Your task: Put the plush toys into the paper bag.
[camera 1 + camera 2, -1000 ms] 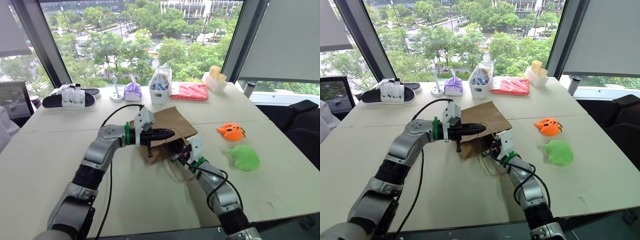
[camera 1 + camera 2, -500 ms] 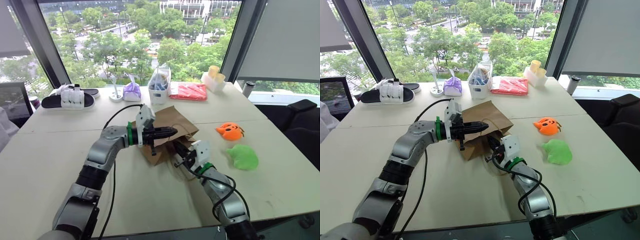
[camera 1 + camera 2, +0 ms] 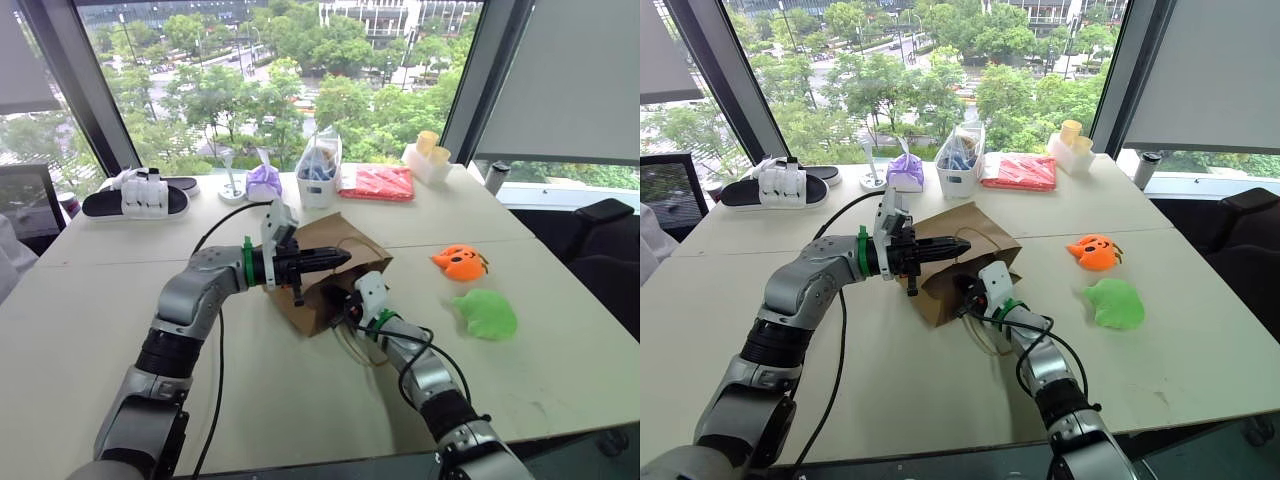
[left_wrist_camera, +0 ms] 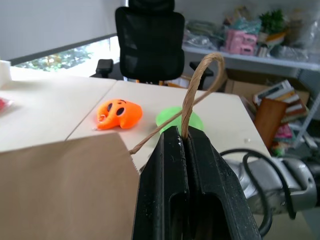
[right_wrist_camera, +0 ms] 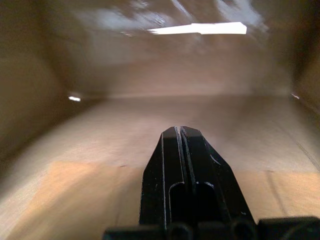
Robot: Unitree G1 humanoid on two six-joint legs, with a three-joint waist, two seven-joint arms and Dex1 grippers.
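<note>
A brown kraft paper bag (image 3: 330,262) is seen lying on its side near the middle of the pale worktop (image 3: 90,330), its long axis running from the far closed end toward the robot, the mouth facing the near right. One twisted tan cord handle (image 4: 196,89) is pinched between the closed fingers of the left end effector (image 3: 340,262), by which the upper lip of the mouth is held raised. The right end effector (image 5: 181,136) is pushed into the mouth with its fingers pressed together, nothing held. Two plush toys are counted to the right, well apart from the bag: one orange pumpkin-like toy with dark face marks (image 3: 461,262) and, nearer, one plain bright green blob (image 3: 486,313).
</note>
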